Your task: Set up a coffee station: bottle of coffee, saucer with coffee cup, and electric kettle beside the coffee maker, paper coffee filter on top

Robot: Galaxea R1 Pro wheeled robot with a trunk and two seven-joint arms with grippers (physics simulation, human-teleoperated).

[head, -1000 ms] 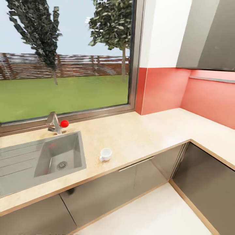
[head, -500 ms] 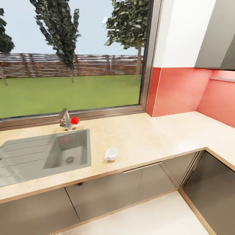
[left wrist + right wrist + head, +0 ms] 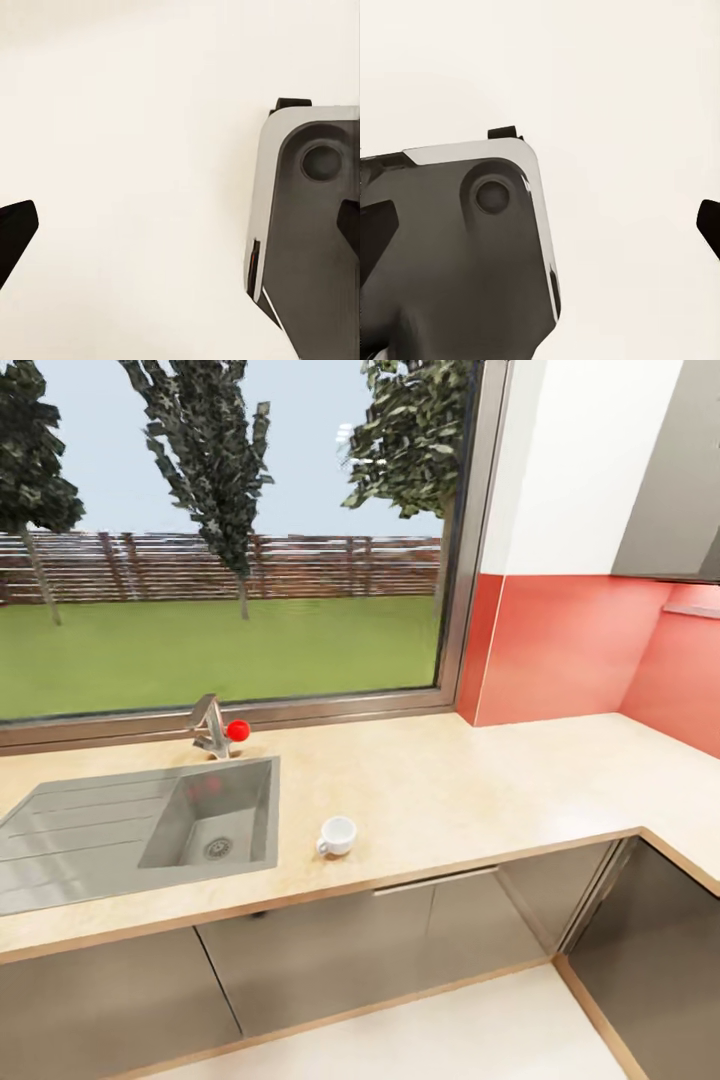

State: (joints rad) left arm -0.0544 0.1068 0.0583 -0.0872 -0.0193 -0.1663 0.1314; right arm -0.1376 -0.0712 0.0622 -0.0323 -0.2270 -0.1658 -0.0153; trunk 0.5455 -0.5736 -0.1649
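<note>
So far little looks done: the coffee cup point(image 3: 338, 835) stands alone near the front edge of the countertop point(image 3: 480, 790), just beside the sink point(image 3: 150, 830), with no saucer under it, while both grippers hang with jaws spread wide, holding nothing.

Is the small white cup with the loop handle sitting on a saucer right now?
No, the small white cup stands directly on the bare light tan speckled countertop, just right of the grey steel sink, with no dish under it.
</note>
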